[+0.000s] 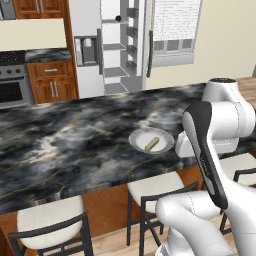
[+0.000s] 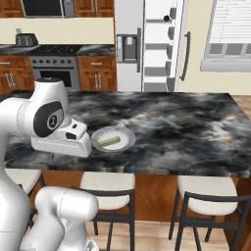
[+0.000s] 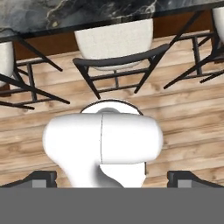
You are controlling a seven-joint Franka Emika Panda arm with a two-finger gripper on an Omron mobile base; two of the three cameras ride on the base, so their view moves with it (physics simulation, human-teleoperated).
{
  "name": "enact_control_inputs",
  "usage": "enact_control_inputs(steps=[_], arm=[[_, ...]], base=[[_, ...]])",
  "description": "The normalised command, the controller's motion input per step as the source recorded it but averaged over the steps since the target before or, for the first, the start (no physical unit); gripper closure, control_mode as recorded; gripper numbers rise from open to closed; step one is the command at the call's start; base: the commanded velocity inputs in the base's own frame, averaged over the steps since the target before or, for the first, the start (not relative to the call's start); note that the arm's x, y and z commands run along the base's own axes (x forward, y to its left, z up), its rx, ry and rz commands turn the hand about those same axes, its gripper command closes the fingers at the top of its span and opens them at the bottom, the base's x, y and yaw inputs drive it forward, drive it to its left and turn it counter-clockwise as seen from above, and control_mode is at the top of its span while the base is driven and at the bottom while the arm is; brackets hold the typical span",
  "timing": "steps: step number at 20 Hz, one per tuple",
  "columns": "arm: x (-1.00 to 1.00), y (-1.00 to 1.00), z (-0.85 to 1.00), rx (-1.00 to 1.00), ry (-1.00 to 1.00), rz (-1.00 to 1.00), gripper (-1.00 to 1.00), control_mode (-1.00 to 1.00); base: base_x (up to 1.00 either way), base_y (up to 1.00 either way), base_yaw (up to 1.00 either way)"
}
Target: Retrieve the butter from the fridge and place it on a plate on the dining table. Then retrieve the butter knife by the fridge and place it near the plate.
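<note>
One stick of butter (image 1: pixel 152 144) lies on the plate (image 1: pixel 138 138), and the plate sits on the table (image 1: pixel 75 135) near its front edge, beyond my end effector's white hand. From the right base view I see the same thing: the butter (image 2: pixel 109 142) lies across the middle of the plate (image 2: pixel 125 136), with the hand short of the plate and only seeming to touch its rim on the side nearer the stove. The end effector (image 3: pixel 112 178) points down past the table (image 2: pixel 186 127) edge at the wooden floor (image 3: pixel 183 131), and in the hand view its two dark fingertips (image 3: pixel 41 178) stand far apart at the lower corners, with nothing between them. Beyond the tips, further along the way the hand looks, I see a stool (image 3: pixel 114 43) with a pale cushion and a dark frame tucked under the table edge.

Well beyond the end effector, across the table, the fridge (image 1: pixel 87 45) stands with one door swung open, its white shelves showing; a small dark item sits on an upper shelf, too small for me to identify. Off to the side of the fridge is the stove (image 2: pixel 51 68) with wooden cabinets (image 2: pixel 98 71) around it.
</note>
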Motion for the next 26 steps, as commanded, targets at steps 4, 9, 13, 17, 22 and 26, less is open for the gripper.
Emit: enact_control_inputs(steps=[4,9,13,17,22,26], arm=[[0.00,0.00,0.00,0.00,0.00,0.00,-1.00,-1.00],[-0.03,0.01,0.00,0.00,0.00,0.00,-1.00,1.00],[0.00,0.00,0.00,0.00,0.00,0.00,-1.00,1.00],[0.00,0.00,0.00,0.00,0.00,0.00,-1.00,1.00],[0.00,0.00,0.00,0.00,0.00,0.00,-1.00,1.00],[0.00,0.00,0.00,0.00,0.00,0.00,-1.00,1.00]], base=[[0.00,0.00,0.00],[-0.08,0.03,0.00],[-0.41,0.34,0.00],[-0.33,0.65,0.00],[-0.35,0.82,0.03],[-0.70,0.83,0.12]])
